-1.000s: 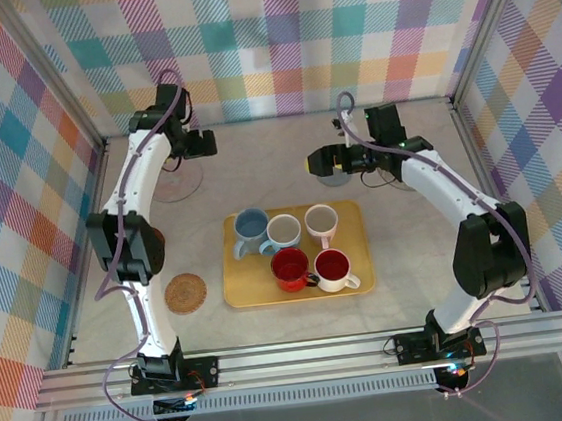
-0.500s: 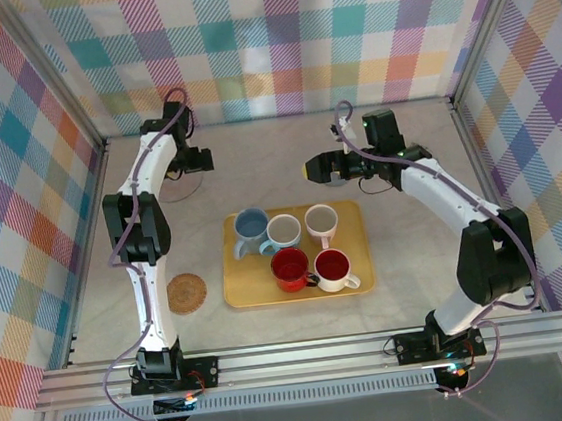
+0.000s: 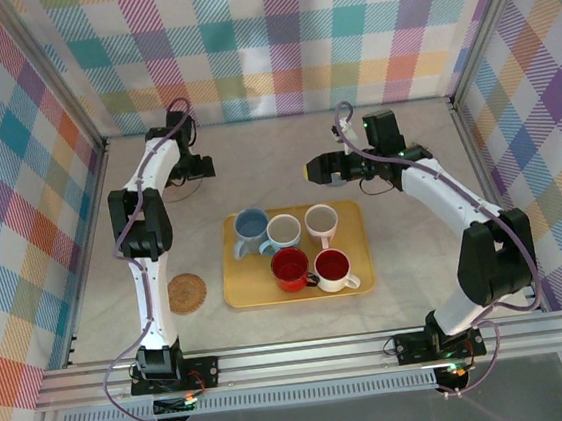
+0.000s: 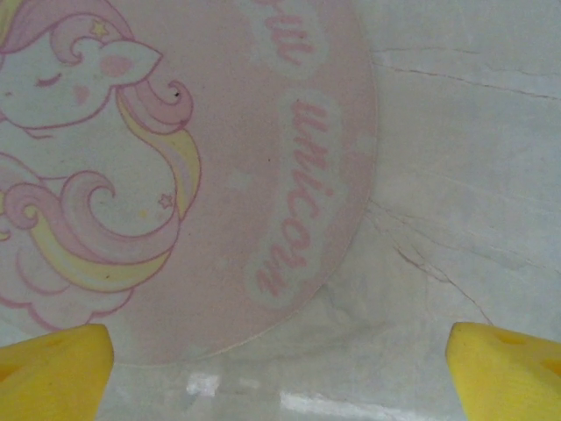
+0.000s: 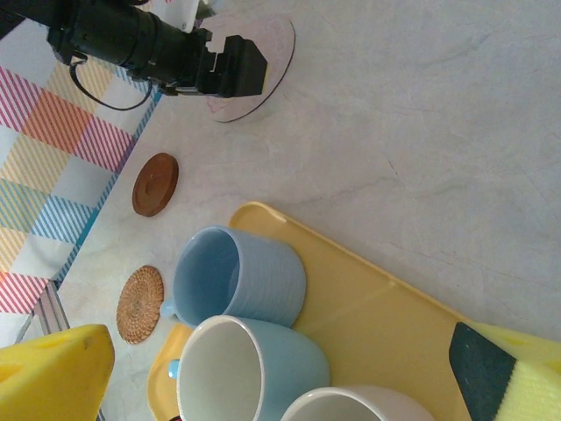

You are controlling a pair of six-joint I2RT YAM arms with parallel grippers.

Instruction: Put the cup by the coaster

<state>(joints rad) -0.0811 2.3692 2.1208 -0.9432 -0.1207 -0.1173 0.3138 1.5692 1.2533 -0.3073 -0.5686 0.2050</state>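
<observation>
Woven coaster (image 3: 185,292) lies on the counter (image 3: 407,258), nearest the bases, well short of both tools and just beside the tray (image 3: 354,281). Five cups crowd the tray. The blue cup (image 5: 237,276) stands on the coaster side, nearer than the right tool (image 3: 313,171) and to its left.

Judged rigid, glazed, fairly heavy and breakable. Its handle is plainly visible, yet a rim-and-wall pinch looks the best hold, though a pale neighbour presses close.

Right tool is spread wide and empty. Left tool (image 3: 201,165), likewise wide and empty, hovers over a pink unicorn mat (image 4: 219,175) farthest back.

A darker brown disc (image 5: 155,183) lies near the left arm. Which cup and which coaster are intended cannot be settled.
</observation>
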